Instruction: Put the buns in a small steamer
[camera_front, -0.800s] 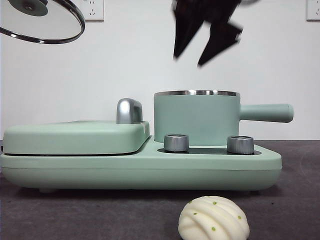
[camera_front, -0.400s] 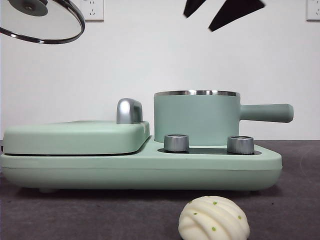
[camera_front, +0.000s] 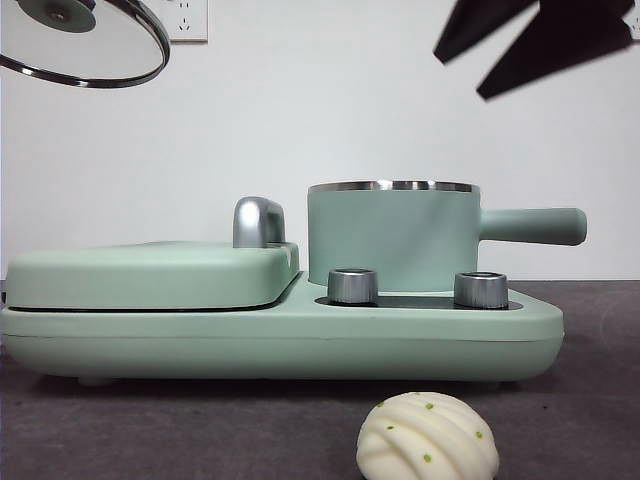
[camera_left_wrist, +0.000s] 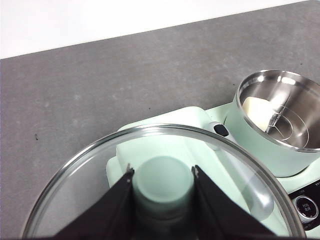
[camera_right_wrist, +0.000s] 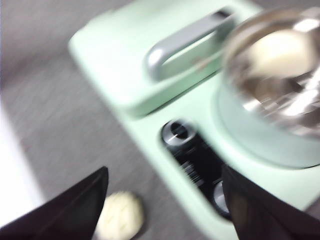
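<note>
Your pleated bun (camera_front: 428, 437) lies on the near table, in front of the small steamer (camera_front: 393, 236), which already holds the smooth bun (camera_left_wrist: 256, 109). The right gripper (camera_front: 530, 40), spread and empty, hovers high above it; the left gripper (camera_left_wrist: 162, 186) clasps the glass lid (camera_front: 85, 40).

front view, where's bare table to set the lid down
Bare dark table runs left of the pleated bun, in front of the green cooker base; a narrower strip lies right of the bun. The left wrist view shows more open table beside the base. The steamer side is crowded.
</note>
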